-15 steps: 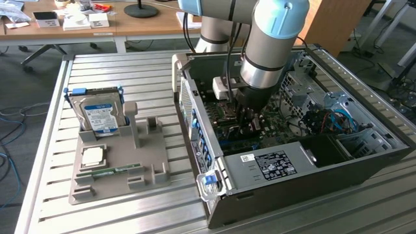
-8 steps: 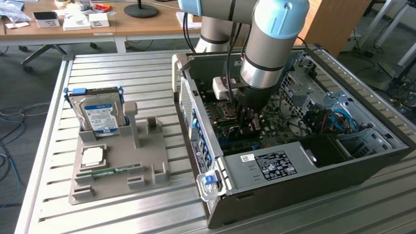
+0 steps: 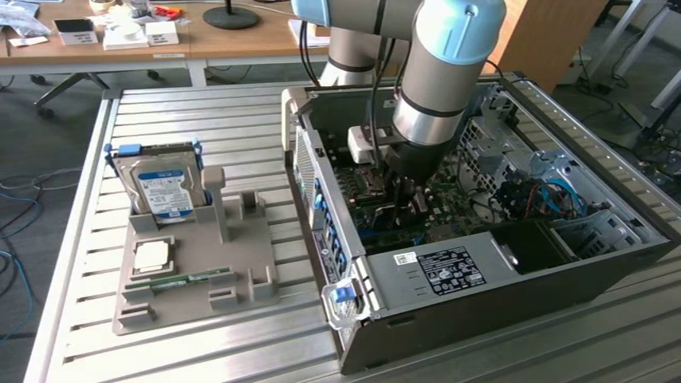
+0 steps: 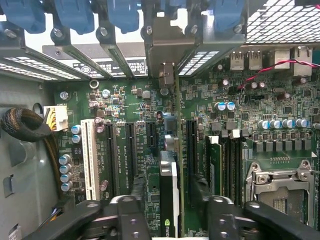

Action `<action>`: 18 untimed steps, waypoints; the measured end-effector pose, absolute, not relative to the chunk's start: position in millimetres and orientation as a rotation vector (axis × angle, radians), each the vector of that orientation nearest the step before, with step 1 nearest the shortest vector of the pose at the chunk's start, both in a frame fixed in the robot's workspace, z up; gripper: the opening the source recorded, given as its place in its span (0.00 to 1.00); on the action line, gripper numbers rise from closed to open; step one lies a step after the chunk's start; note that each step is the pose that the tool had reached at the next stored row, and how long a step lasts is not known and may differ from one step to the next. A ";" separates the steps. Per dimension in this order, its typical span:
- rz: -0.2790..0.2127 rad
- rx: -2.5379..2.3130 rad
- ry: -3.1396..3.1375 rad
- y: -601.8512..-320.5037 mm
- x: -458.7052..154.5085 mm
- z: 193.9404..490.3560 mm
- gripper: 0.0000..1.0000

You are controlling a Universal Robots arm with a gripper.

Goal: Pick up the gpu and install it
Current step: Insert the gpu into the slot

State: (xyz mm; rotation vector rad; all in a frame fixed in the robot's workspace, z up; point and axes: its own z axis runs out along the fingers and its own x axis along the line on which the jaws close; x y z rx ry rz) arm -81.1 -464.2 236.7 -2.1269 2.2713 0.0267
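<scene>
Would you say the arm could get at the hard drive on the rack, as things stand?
Probably yes. The hard drive stands upright in the grey rack on the table, with nothing above it. But the tool is down inside the PC case at the gpu, so it would need to lift out over the case wall first.

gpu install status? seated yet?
Done: gpu is off the parts tray and stands edge-on in a motherboard slot inside the case. In hand: gripper straddles the card, fingers apart beside it. Left: full seating can't be confirmed.
</scene>
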 end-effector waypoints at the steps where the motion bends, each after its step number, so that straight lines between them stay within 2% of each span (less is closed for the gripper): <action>1: 0.027 -2.127 2.271 -464.2 -81.1 236.6 0.52; 7: 0.027 -2.127 2.271 -464.2 -81.1 241.2 0.52; 18: 0.027 -2.127 2.271 -464.2 -81.1 280.9 0.52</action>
